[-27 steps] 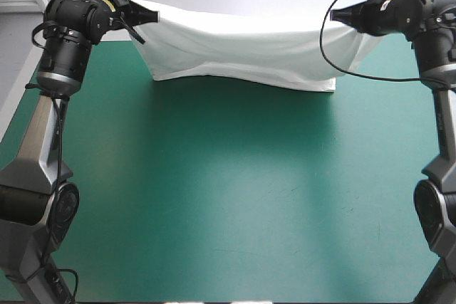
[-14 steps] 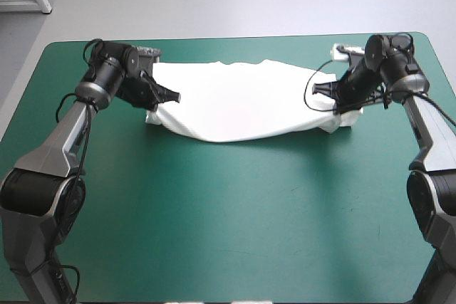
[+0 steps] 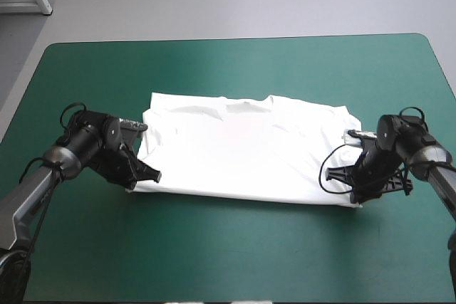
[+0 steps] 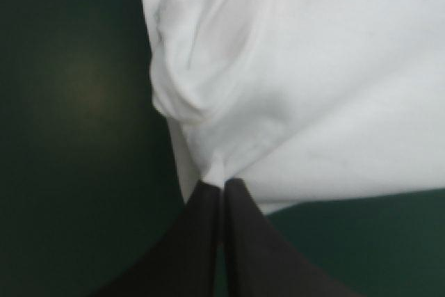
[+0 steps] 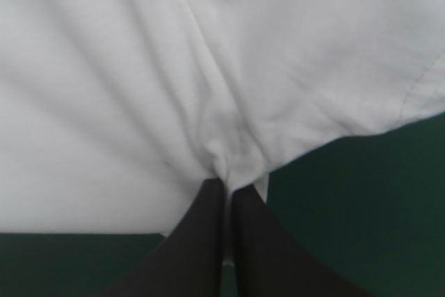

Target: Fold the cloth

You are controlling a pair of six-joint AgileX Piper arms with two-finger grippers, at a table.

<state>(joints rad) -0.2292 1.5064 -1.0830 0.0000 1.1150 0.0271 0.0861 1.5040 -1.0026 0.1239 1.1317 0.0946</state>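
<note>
The white T-shirt (image 3: 242, 151) lies folded in a wide flat band across the middle of the teal-green table, its collar toward the far side. My left gripper (image 3: 152, 175) is down at the band's near left corner, shut on the T-shirt (image 4: 292, 88), whose cloth bunches just ahead of the black fingertips (image 4: 221, 193). At the near right corner my right gripper (image 3: 335, 174) is likewise low and shut on the T-shirt (image 5: 208, 67), a pinch of cloth puckered at its tips (image 5: 227, 189).
Bare teal-green cover (image 3: 228, 254) stretches between the T-shirt and the table's near edge, and more of it (image 3: 214, 69) lies beyond the collar toward the far edge.
Earlier both grippers held the T-shirt stretched high at the far side. They have since come down and toward the near edge, laying it as a flat folded band.
</note>
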